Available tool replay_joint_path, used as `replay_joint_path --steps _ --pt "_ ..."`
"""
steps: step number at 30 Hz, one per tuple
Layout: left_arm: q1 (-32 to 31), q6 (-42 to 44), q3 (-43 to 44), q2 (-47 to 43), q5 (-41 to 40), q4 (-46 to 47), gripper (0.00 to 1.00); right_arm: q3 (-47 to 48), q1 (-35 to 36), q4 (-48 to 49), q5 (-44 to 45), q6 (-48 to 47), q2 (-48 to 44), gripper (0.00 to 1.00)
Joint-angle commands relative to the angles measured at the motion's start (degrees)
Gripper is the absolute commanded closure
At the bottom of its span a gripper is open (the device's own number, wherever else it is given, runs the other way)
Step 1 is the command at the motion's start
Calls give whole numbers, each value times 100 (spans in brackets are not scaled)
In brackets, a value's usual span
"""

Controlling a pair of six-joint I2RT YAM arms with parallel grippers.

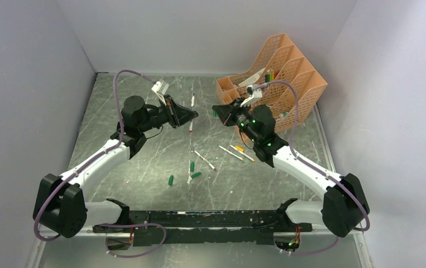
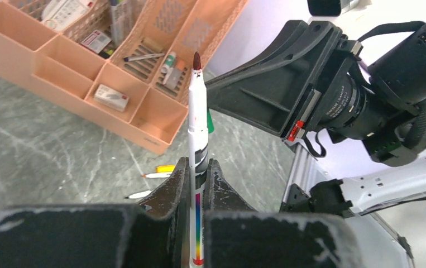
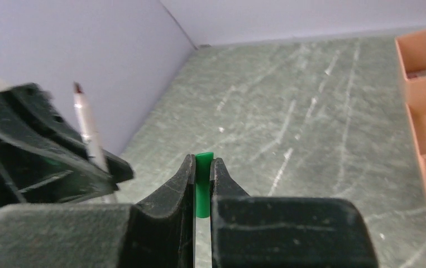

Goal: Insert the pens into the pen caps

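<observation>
Gripping near the middle of the barrel, the left gripper [image 2: 198, 163] has its jaws closed tight on a thin white plastic marker pen [image 2: 197, 111], which stands out well to both sides of the fingertips with its dark red felt tip [image 2: 196, 60] pointing away across the fingers, not toward the other arm. The right gripper [image 3: 203, 164] is likewise closed, pinching a small green cylindrical plastic cap [image 3: 203, 192] across its sides, only its far end poking past the pads. Both are held in the air over the scratched grey-green table [image 1: 143, 156], tip and cap near each other but apart and seemingly not yet lined up. The pen looks light and stiff, yet its smooth barrel is probably slippery. With so much length ahead of the grip, a sideways push at the tip would likely pivot it in the jaws, so a hold nearer the tip would steady it. The cap seems light, hard and slick too, and short enough to twist or pop out if squeezed off-centre, so a grip around its middle with the mouth left free suits it best. More white pens [image 1: 205, 160] and green caps [image 1: 171, 180] lie loose on the table, near an orange slotted plastic desk organiser [image 1: 288, 72].
</observation>
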Motion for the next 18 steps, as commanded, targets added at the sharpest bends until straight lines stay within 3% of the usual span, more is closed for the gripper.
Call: replay_joint_path --steps 1,18 --pt "-71 -302 -71 -92 561 806 93 -186 9 1550 -338 304 -345 100" --pt "-353 -1298 -231 308 1118 1991 93 282 2 2621 -640 378 25 100"
